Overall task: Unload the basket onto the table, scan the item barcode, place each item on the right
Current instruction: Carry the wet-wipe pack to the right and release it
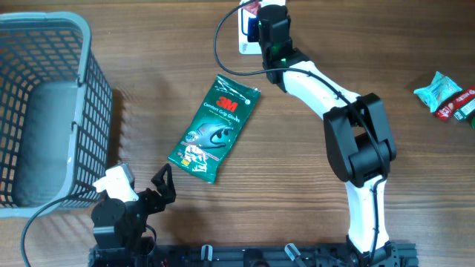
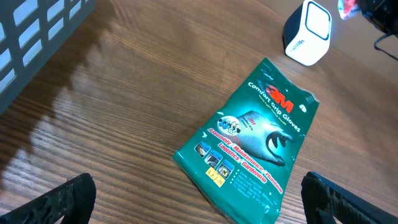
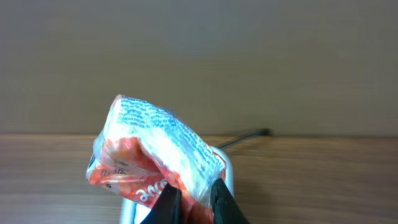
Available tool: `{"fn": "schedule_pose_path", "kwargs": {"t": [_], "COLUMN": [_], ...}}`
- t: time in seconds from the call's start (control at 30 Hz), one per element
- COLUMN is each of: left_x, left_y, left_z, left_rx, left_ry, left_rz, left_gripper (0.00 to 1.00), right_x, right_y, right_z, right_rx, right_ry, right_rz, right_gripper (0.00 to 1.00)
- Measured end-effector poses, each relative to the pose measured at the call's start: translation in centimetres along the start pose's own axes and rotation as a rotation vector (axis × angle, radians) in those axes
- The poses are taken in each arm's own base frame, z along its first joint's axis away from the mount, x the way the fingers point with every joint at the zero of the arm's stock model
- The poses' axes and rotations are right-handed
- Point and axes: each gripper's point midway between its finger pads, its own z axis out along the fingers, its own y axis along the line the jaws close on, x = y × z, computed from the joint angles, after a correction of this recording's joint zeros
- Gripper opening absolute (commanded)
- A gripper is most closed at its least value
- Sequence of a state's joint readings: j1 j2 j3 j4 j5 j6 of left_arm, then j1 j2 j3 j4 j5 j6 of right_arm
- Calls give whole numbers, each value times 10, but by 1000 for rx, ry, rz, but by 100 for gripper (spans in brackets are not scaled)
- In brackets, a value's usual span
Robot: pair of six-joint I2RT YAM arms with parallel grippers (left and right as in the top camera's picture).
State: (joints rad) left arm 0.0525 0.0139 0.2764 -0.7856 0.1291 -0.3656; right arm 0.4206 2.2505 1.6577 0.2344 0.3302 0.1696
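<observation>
An orange-red snack packet (image 3: pixel 149 155) with white printed film is pinched between the jaws of my right gripper (image 3: pixel 194 196), which is shut on it. The packet hangs just above the white barcode scanner (image 3: pixel 227 169) at the far edge of the table. From overhead the right gripper (image 1: pixel 257 21) reaches the top edge, with the packet (image 1: pixel 251 7) over the scanner (image 1: pixel 246 41). My left gripper (image 1: pixel 165 187) stands open and empty near the front left. In the left wrist view the left gripper (image 2: pixel 199 190) is just short of a green 3M glove pack (image 2: pixel 255 143).
A grey plastic basket (image 1: pixel 89 96) stands at the left. The green glove pack (image 1: pixel 214 127) lies flat mid-table. A teal packet (image 1: pixel 436 90) and a red packet (image 1: pixel 460 104) lie at the right edge. My right arm's black cable (image 1: pixel 223 44) loops beside the scanner.
</observation>
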Motion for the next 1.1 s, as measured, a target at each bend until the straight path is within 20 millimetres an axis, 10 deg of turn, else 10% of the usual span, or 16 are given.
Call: {"fn": "schedule_pose_path", "kwargs": {"t": [0.2,0.33,0.4,0.6,0.7,0.73,0.87,1.1], "left_x": [0,0,0,0,0,0,0,0], "left_y": [0,0,0,0,0,0,0,0], "left_z": [0,0,0,0,0,0,0,0], "left_rx": [0,0,0,1,0,0,0,0], "left_ry": [0,0,0,-1,0,0,0,0], "left_rz": [0,0,0,0,0,0,0,0], "left_gripper": [100,100,100,100,100,100,100,100], "right_x": [9,0,30,127,145,145,116,79], "right_y": [-55,-183,-246,-409,-456,-464,-427,-150], "right_z": [-47,-163,-210,-247,-262,-260,-220,-180], "right_rx": [206,515,720,1123,1144,1098,678,-309], "right_ry": [242,531,691,621,579,575,636,899], "right_rz": [-23,124,230,555,659,683,737,831], "right_gripper": [4,4,4,5,100,100,100,100]}}
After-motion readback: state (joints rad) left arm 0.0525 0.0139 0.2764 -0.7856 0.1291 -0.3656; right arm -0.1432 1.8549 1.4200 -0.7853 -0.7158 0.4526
